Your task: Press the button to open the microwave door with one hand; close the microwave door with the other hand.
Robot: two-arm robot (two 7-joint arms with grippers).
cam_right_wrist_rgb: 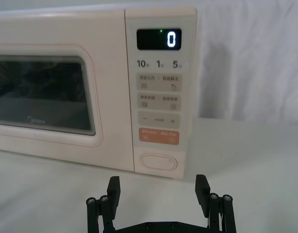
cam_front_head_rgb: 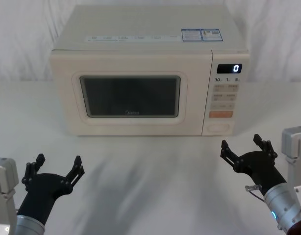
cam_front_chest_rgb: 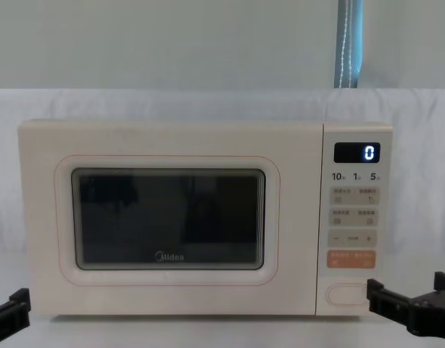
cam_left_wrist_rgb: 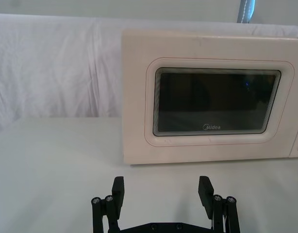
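The likeliest slip is a press landing on the orange rectangular key point(cam_right_wrist_rgb: 158, 137) just above the wide cream-white pill-shaped button point(cam_right_wrist_rgb: 158, 161), since the 2 sit close together at the foot of the control panel. With its fingers spread, the black claw-shaped right gripper point(cam_front_head_rgb: 243, 147) could also straddle the button rather than push it. The black claw-shaped left gripper point(cam_front_head_rgb: 58, 168), likewise spread, waits low over the white tabletop point(cam_front_head_rgb: 150, 186), well apart from the appliance. The large cream microwave door point(cam_front_chest_rgb: 168, 220) sits shut and flush, its dark rounded glass window carrying a small "Midea" logo; the display reads 0.
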